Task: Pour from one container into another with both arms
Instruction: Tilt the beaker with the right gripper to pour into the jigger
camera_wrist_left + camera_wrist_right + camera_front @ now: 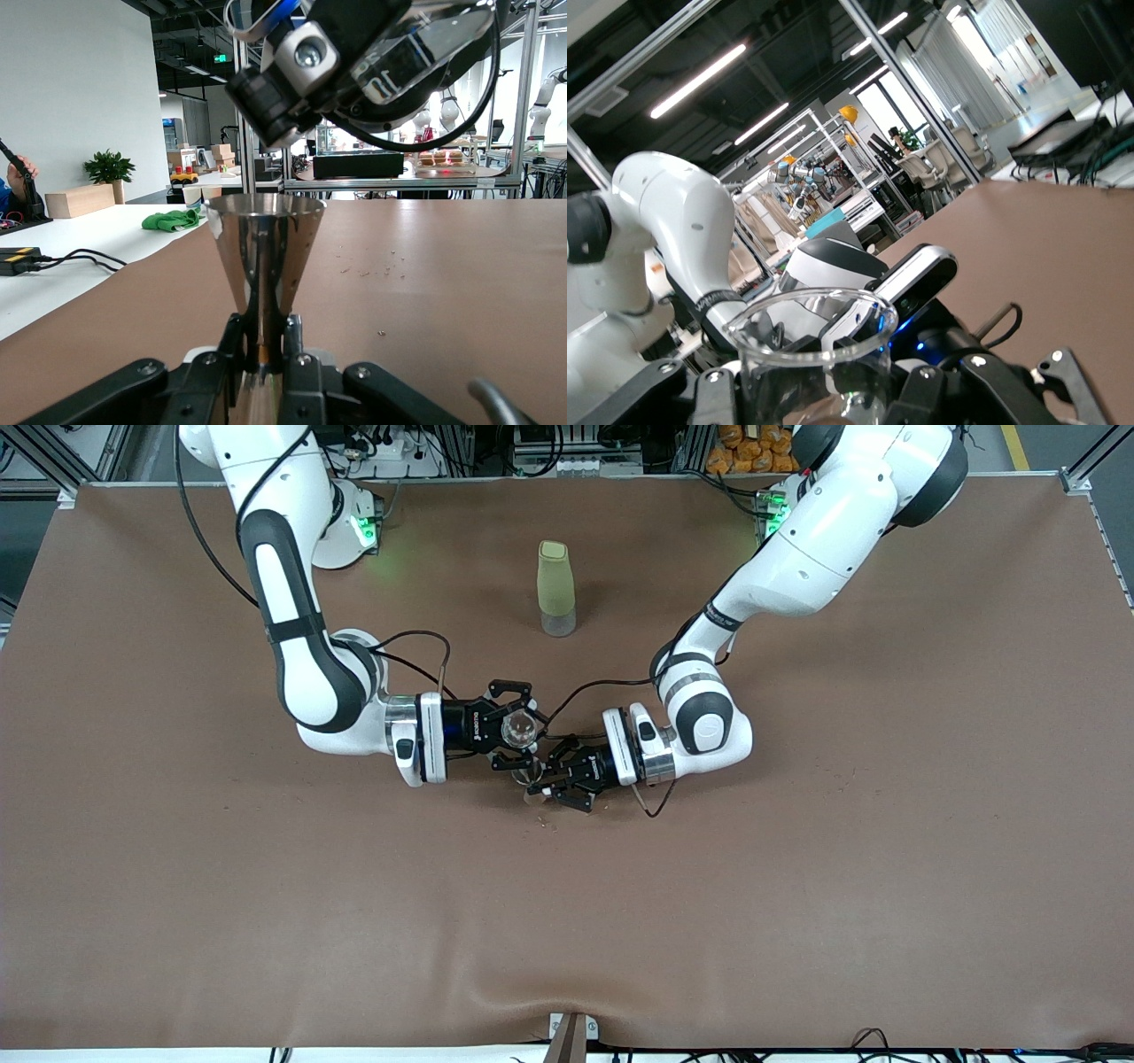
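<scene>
I'm seeing the brown table (pixel 797 886) carrying a green bottle (pixel 555 587) near the bases. Mid-table, my right gripper (pixel 514 726) is clamping a clear glass cup (pixel 519 729), tilted above the steel funnel-shaped cup (pixel 265 266) my left gripper (pixel 551 784) is pinching upright.

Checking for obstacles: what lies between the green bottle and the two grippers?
Only bare table and a black arm cable, seen in the front view, between bottle, right gripper and left gripper.

White arms with dark grey joints, black cables and tools
</scene>
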Controlling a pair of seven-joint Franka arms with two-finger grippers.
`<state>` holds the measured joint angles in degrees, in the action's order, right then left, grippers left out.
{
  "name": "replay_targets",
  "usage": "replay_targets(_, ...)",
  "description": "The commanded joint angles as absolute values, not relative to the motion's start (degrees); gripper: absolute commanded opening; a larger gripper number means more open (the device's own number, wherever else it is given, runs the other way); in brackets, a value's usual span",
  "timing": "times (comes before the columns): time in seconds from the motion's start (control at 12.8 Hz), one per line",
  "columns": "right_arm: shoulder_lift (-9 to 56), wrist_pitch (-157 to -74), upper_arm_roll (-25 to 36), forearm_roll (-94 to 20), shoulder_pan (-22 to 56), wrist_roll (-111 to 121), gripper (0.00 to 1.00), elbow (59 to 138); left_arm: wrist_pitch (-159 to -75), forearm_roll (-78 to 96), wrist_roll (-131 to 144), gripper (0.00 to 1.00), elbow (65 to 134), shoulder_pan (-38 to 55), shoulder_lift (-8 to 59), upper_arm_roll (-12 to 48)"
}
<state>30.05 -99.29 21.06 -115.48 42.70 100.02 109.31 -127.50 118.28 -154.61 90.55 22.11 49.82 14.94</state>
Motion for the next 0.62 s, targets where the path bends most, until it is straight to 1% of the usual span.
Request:
replay_targets(0.0, 28.1, -99.1, 21.4, -116.6, 43.3, 93.7, 0.0, 111.2, -128.1, 120.0, -155.1, 0.0, 89.6, 22.2, 50.3, 15.1)
replay_targets(0.55, 26.8, -99.1, 21.4, -116.7, 43.2, 75.2, 0.0, 111.6, -128.1, 120.1, -155.4, 0.0, 89.6, 22.4, 50.3, 15.1)
